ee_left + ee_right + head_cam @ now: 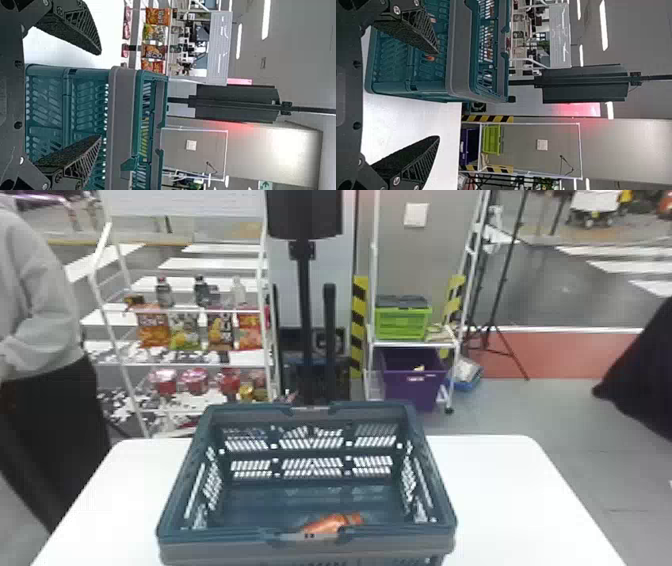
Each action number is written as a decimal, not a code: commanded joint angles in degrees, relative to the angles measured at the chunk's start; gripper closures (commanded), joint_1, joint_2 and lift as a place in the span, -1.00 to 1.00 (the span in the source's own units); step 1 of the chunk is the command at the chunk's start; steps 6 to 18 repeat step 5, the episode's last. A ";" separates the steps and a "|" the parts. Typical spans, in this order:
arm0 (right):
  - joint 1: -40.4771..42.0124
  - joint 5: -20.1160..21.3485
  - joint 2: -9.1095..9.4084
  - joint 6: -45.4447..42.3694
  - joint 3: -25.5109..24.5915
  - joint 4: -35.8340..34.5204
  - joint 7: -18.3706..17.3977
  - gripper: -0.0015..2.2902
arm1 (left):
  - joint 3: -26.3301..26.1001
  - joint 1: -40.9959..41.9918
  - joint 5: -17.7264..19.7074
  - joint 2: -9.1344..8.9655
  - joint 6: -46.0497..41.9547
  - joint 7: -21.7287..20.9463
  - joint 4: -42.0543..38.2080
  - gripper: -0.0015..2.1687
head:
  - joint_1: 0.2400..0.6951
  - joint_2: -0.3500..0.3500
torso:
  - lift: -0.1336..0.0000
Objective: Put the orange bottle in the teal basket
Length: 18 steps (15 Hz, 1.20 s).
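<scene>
Short of the teal basket [215, 551], the left gripper [100, 95] and right gripper [439, 95] have jaws spread and empty; ease both straight back without brushing it. Inside its near side lies the orange bottle [326, 524], apparently on its side, best left alone; beyond the basket stands a snack rack [200, 365].

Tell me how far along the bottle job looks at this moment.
Done, by the look of it: the orange bottle lies on its side inside the teal basket, by the near wall. In hand: nothing; the left tool and right tool are both open, with nothing gripped between their fingers. Left: no placing step seems to remain.
</scene>
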 commanded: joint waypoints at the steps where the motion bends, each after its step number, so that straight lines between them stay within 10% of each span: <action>1: -0.25 0.03 -0.02 0.16 -0.02 0.30 0.00 -0.88 | -0.01 -0.29 -0.03 -0.15 0.00 0.00 0.40 -0.85 | 0.14 0.00 | 1.00; 18: -0.25 -0.06 -0.10 0.16 -0.02 0.12 0.00 -0.88 | -0.88 -0.64 -0.12 -0.15 0.18 0.09 0.31 -0.85 | 0.14 0.00 | 1.00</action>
